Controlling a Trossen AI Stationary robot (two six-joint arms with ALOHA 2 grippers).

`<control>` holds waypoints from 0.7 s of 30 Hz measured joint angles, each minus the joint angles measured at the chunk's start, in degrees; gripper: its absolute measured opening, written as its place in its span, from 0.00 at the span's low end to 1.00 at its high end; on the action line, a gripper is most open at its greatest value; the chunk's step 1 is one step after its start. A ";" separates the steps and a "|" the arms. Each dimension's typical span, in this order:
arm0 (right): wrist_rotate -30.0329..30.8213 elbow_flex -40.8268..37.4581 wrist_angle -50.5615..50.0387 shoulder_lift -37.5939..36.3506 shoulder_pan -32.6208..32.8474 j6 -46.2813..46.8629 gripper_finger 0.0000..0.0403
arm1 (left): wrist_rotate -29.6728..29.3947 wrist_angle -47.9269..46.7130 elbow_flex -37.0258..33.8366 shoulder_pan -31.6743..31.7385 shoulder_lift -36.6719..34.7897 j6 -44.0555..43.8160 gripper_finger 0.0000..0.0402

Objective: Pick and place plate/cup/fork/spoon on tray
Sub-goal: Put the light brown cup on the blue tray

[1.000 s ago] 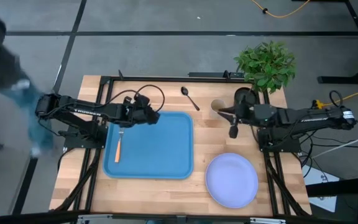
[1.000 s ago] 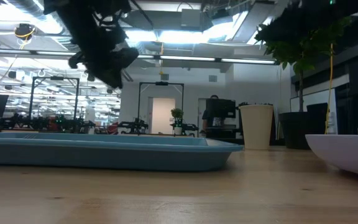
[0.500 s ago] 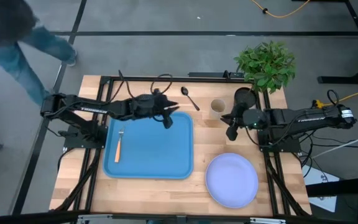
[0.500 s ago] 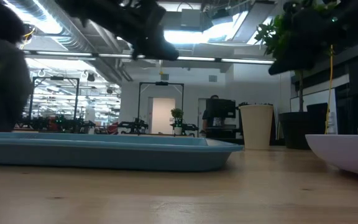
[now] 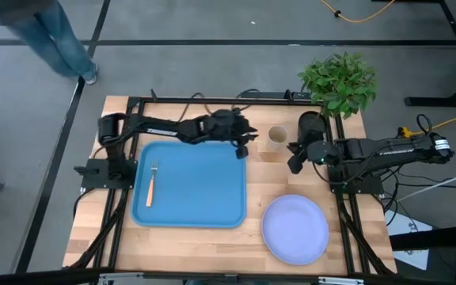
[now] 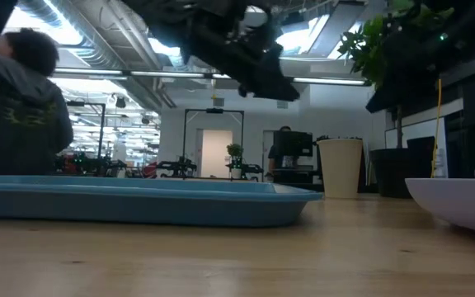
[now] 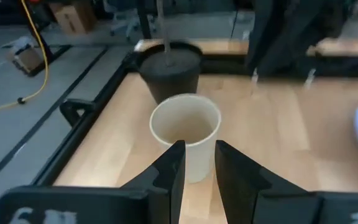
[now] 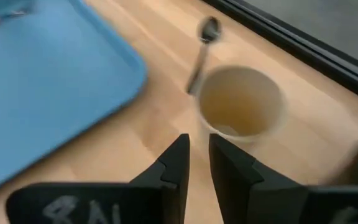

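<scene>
The butcher-block table [image 5: 180, 245] carries everything. Largest on it is the bright blue tray [image 5: 196, 190], lying left of centre, with the orange-handled fork [image 5: 151, 184] already resting inside it near its left rim, tines toward the far edge. In the low view the tray [image 6: 138, 202] shows as a long blue slab across the left half.

The pale lavender plate [image 5: 294, 229] sits on bare wood at the near right corner, just beside the tray and not on it; its rim [image 6: 460, 202] enters the low view from the right.

A potted plant [image 5: 337, 83] stands at the far right corner in a black pot [image 7: 169, 68].

The tan cup [image 5: 277, 136] stands upright on the wood between the two arms, just off the tray's far right corner, empty inside [image 7: 186, 124].

The dark spoon [image 8: 202, 43] lies on the table just beyond the cup, near the far edge.

The left gripper [image 5: 241, 142] reaches over the tray's far right corner, close to the cup; its fingers [image 7: 169, 171] stand narrowly parted, holding nothing. The right gripper [image 5: 294, 156] hovers just right of the cup, fingers [image 8: 176, 165] also narrowly apart and empty.

A person [image 6: 19, 107] stands beyond the table's left side.
</scene>
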 joint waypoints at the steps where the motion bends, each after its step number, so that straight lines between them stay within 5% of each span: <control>1: 1.78 0.00 -1.85 0.01 -0.02 2.44 0.17 | -0.22 -2.08 2.10 0.04 1.20 0.98 0.20; 7: 9.82 -2.30 -10.00 1.31 -0.04 16.90 0.17 | -3.96 -13.23 10.07 -0.02 4.64 2.56 0.20; 12: 12.40 -8.21 0.19 3.71 -0.08 18.17 0.17 | -10.42 -16.82 10.52 0.06 3.76 2.54 0.20; 21: 19.66 -14.16 11.82 8.45 -2.20 17.93 0.17 | -10.42 -20.01 10.54 -0.85 3.60 2.45 0.20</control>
